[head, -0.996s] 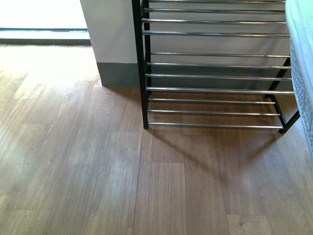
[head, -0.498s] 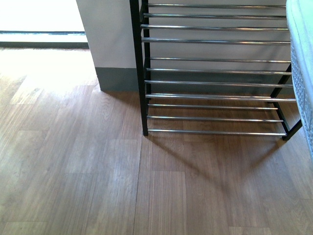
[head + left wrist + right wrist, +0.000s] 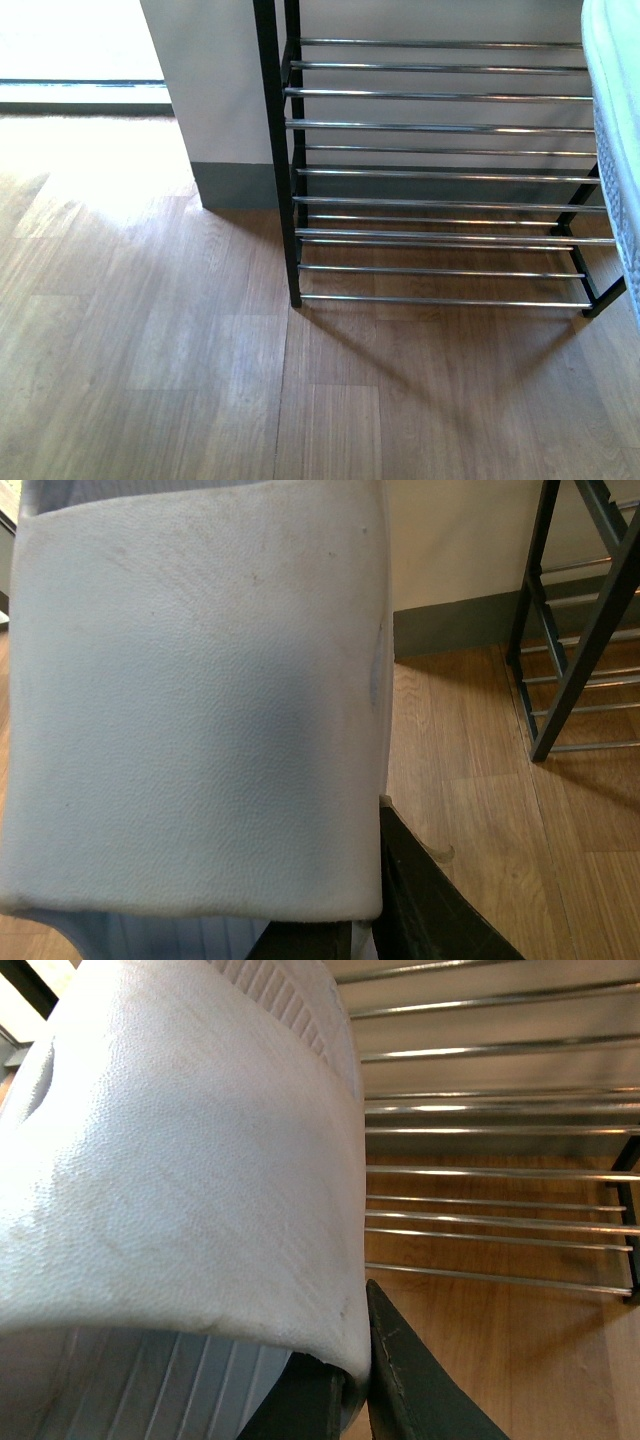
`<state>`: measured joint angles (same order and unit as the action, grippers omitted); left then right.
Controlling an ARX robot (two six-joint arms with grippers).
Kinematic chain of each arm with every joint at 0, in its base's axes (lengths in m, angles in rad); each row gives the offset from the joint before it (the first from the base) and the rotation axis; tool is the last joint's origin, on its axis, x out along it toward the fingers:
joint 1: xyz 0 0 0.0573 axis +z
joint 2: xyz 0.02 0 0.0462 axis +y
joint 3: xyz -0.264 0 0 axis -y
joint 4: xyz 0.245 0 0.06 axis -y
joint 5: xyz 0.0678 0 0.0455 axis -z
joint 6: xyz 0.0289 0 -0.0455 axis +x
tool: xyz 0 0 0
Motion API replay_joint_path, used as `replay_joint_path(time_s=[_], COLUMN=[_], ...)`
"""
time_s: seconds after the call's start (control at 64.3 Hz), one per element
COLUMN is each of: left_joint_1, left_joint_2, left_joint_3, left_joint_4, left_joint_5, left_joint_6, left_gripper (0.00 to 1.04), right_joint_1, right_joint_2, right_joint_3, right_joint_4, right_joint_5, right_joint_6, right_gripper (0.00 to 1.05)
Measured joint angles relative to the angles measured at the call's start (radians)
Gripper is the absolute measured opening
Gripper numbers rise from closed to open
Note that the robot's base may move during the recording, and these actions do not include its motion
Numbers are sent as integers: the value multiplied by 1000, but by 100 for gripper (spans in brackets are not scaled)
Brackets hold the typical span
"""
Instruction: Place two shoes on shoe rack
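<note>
Front view showed the rack (image 3: 440, 170) standing on the wood floor (image 3: 150, 350) in the upper right of the frame, with one slide (image 3: 612, 150) cutting in at the right edge. The right pincer (image 3: 355, 1400) was closed on that slide (image 3: 180, 1180), close before the rack (image 3: 500, 1170). The left pincer (image 3: 365, 925) was closed on the other slide (image 3: 200, 700), farther from the rack (image 3: 575, 630).

Daylight from ten o'clock bleaches the floor (image 3: 90, 160); the rack (image 3: 440, 235) casts a soft shadow toward five o'clock.
</note>
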<state>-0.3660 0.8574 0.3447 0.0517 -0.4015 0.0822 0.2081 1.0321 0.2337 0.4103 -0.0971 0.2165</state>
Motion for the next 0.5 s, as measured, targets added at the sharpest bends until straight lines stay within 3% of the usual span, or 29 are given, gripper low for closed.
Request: replay_joint_path(time_s=[0.498], left_joint_1=[0], left_joint_2=[0], left_joint_3=[0], left_joint_4=[0], left_joint_5=[1], left_joint_6=[0], left_gripper=[2], right_joint_1=[0], right_joint_2=[0], right_joint_3=[0], right_joint_4=[0], right_joint_5=[0], right_joint_6=[0], right_gripper=[2])
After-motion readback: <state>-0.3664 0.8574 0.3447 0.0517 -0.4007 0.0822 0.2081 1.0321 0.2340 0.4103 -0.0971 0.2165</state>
